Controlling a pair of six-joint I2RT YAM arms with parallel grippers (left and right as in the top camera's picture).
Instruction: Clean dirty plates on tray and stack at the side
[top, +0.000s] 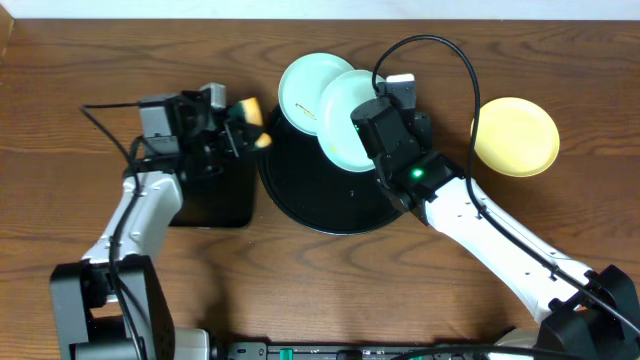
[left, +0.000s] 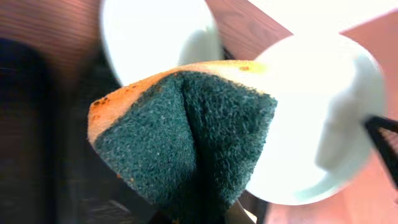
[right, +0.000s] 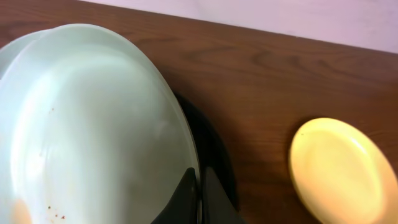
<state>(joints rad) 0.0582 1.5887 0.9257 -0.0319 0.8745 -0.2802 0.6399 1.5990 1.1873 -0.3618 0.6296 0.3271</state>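
Hanging tilted over the tray (top: 320, 205), the mint plate (right: 93, 124) looks stiff, light and probably slick, so its rim is the place to pinch. The right gripper (right: 199, 193) is clamped there, and the left gripper (top: 243, 128) squeezes a folded sponge (left: 186, 137) just beside it.

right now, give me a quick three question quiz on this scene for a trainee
1. True or false: the yellow plate lies on the round black tray.
2. What do the left fingers hold? A) a cloth B) a sponge C) a plate
3. Fill in: the right fingers are shut on the rim of a pale mint ____.
Key: 1 false, it lies on the table beside the tray. 2 B, the sponge. 3 plate: the mint plate is held tilted over the tray.
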